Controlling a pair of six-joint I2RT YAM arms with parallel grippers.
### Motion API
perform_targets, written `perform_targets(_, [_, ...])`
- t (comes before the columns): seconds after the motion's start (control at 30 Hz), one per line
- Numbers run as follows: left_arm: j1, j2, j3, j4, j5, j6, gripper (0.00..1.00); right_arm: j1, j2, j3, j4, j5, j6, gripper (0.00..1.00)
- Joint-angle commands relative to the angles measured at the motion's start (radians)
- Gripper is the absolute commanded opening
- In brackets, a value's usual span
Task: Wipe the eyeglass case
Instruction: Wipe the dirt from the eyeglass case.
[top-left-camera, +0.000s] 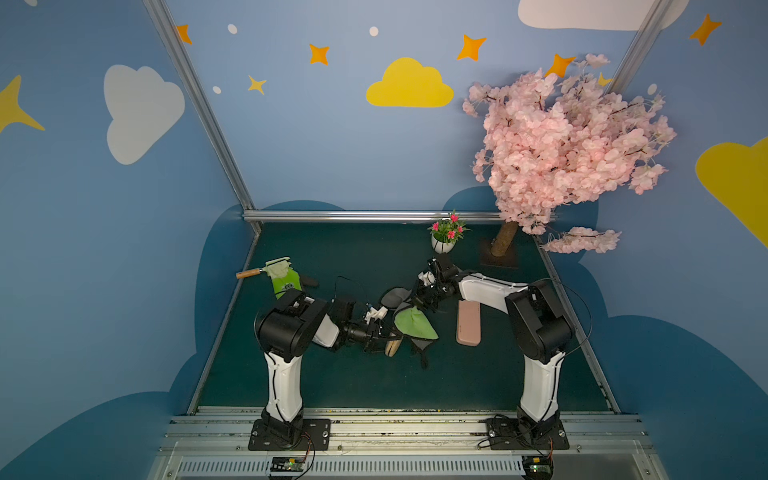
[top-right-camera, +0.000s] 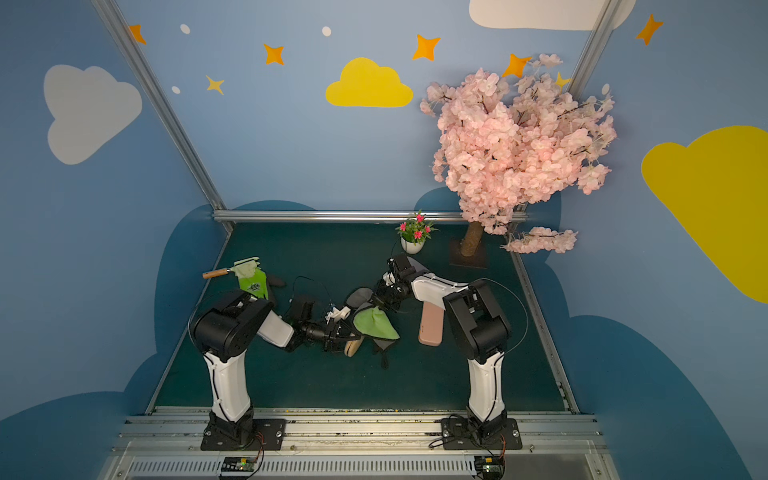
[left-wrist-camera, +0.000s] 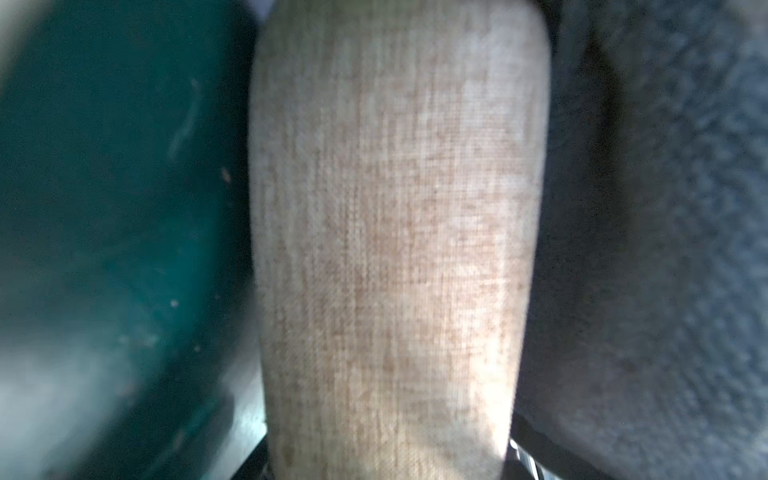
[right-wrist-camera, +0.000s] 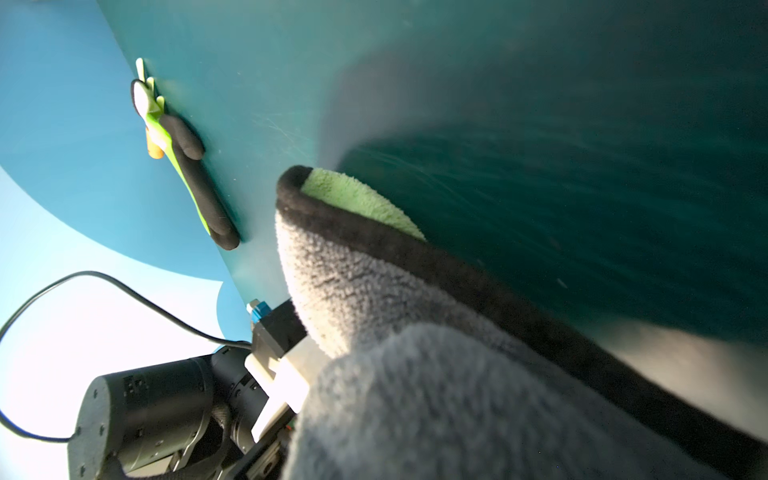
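Clamping woven, rounded eyeglass case (left-wrist-camera: 395, 249) — fleecy grey-green cloth (right-wrist-camera: 415, 374) alongside

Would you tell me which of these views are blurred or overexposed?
Left wrist view: too close, the tan eyeglass case's weave clear but its surroundings blurred. Right wrist view: grey cloth sharp, background partly blown out white. Both top views: evenly lit, sharp.

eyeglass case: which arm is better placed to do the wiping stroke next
Right: the right pincer grips the cloth, which hangs beside the eyeglass case; the left pincer is clamped on that case, steadying it.
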Motion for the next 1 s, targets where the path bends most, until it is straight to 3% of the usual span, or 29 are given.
perform_targets(0.0, [0.043,0.004,0.033,-0.038,-0.275,-0.012,0.03,0.112,-0.003,-0.062,-0.267,-0.127,0.038,0.0])
perform_targets(0.1, [0.049,0.005,0.022,-0.058,-0.308,-0.003,0.03,0.167,-0.001,-0.007,-0.296,-0.155,0.004,0.0])
perform_targets(0.27, [0.045,0.027,0.046,-0.07,-0.311,-0.002,0.03,0.293,0.064,0.226,-0.455,-0.288,-0.139,0.0])
perform_targets(0.37, [0.045,0.024,0.044,-0.078,-0.309,0.003,0.03,0.295,0.04,0.266,-0.525,-0.308,-0.187,0.0])
perform_targets(0.67, [0.043,0.004,0.033,-0.096,-0.299,0.019,0.03,0.037,-0.048,0.329,-0.65,-0.057,-0.255,0.0])
perform_targets(0.97, [0.043,0.01,0.036,-0.096,-0.285,0.023,0.03,0.013,0.099,0.324,-0.642,0.115,-0.257,0.0])
